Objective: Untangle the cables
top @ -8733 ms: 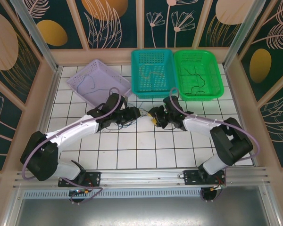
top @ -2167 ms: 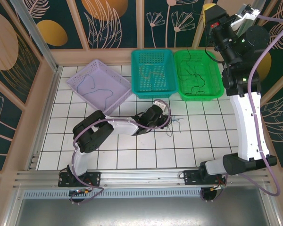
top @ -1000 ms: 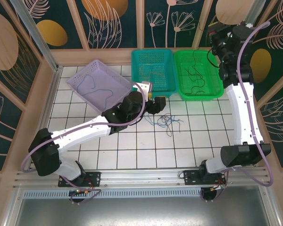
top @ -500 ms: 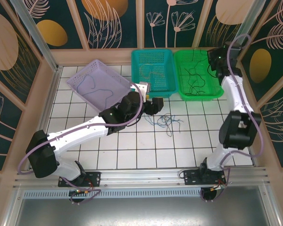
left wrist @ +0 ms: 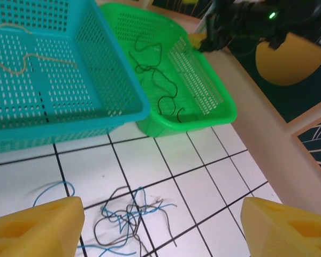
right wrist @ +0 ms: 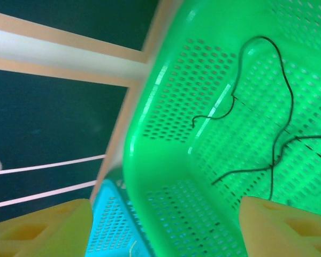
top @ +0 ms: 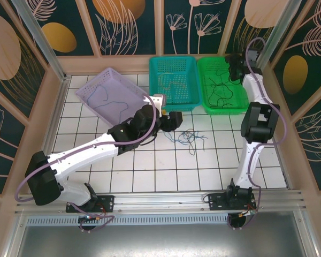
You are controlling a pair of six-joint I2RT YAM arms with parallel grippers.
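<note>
Both arms, the left arm (top: pixel 91 149) and the right arm (top: pixel 252 152), are built of white links joined by black joints. A thick lilac cable (top: pixel 280 131) is led along each. Black base plates (top: pixel 91 203) are bolted under them. Yellow wedge-shaped fingers (left wrist: pixel 37 225) are carried by the left tool (left wrist: pixel 160 227) and the right tool (right wrist: pixel 160 225).

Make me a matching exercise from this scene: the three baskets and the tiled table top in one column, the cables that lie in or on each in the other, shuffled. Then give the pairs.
Column A
1. lilac basket
2. teal basket
3. green basket
4. white tiles

Column B
a. black cables
b. knot of blue and dark cables
c. pale cable
d. dark blue cable

Pairs: 1-d, 2-c, 3-a, 4-b
</note>
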